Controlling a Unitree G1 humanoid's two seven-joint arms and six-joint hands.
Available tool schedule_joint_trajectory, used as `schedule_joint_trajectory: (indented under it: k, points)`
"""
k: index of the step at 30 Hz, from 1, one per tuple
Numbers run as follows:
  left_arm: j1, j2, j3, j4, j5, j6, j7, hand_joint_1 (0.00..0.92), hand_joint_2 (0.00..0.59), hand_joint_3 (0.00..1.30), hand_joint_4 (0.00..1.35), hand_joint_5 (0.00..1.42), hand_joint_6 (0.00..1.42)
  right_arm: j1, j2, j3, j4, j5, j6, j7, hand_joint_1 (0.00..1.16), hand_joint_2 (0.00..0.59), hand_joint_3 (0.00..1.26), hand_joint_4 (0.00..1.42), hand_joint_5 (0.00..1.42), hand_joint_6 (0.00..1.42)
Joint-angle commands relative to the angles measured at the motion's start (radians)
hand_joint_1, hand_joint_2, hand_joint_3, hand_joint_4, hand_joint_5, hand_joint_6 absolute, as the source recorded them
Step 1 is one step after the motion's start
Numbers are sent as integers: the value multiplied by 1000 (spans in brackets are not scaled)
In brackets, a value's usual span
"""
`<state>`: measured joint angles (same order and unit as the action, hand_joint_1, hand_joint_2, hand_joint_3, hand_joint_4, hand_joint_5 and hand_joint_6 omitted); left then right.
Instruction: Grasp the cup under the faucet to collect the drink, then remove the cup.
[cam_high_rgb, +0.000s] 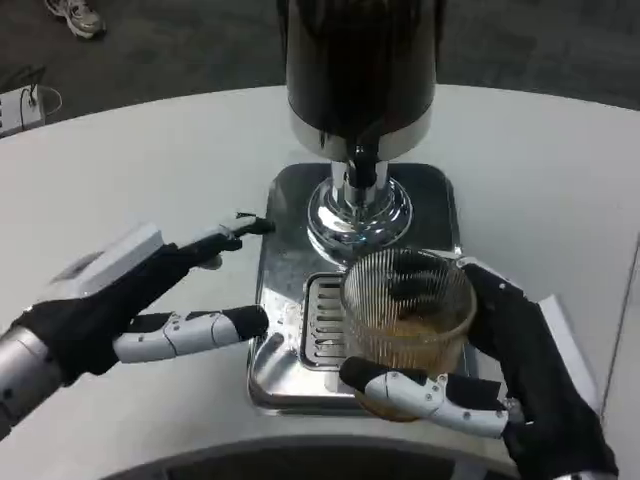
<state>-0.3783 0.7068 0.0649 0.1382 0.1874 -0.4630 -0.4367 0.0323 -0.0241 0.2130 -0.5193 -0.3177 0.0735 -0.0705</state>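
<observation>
A ribbed clear glass cup (408, 310) with a little brown drink at its bottom is held over the drip grate (322, 318) of the silver dispenser base (290, 215). My right hand (500, 365) grips the cup, fingers wrapped round its far and near sides. The dark drink dispenser (360, 70) stands behind, with its black faucet (362, 165) just beyond the cup's rim. To the left of the base, my left hand (150, 300) hovers with fingers spread toward the tray, holding nothing.
The white round table (150, 170) stretches left and right of the dispenser. A white power strip (18, 108) lies at the far left edge. A shoe (75, 15) shows on the dark floor beyond.
</observation>
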Motion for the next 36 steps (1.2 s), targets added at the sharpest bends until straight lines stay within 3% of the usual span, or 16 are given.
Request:
schedule_joint_trajectory:
  k: [1,8,16,23,36]
  points:
    - [84,8,11,-109,16,-16,12,0,83,113,8,93,181,24,-29,-33,-110,35,22,59,1012,221,1079,1281,1385,1424]
    - [260,-14,71,-347,22,24,29,0,82,4,0,1,110,32,-57,-83,-200,57,68,113,1009,220,1076,1281,1385,1424]
    - [421,-29,126,-553,22,84,14,0,76,0,0,0,9,46,-87,-114,-243,82,88,162,1008,219,1076,1281,1385,1424]
    - [492,-28,132,-642,19,112,2,0,73,0,0,0,0,57,-112,-118,-287,94,94,198,1008,219,1076,1281,1385,1424]
    - [506,-26,117,-668,31,150,-12,0,69,0,0,0,0,76,-115,-119,-321,92,114,215,1006,213,1076,1281,1385,1424]
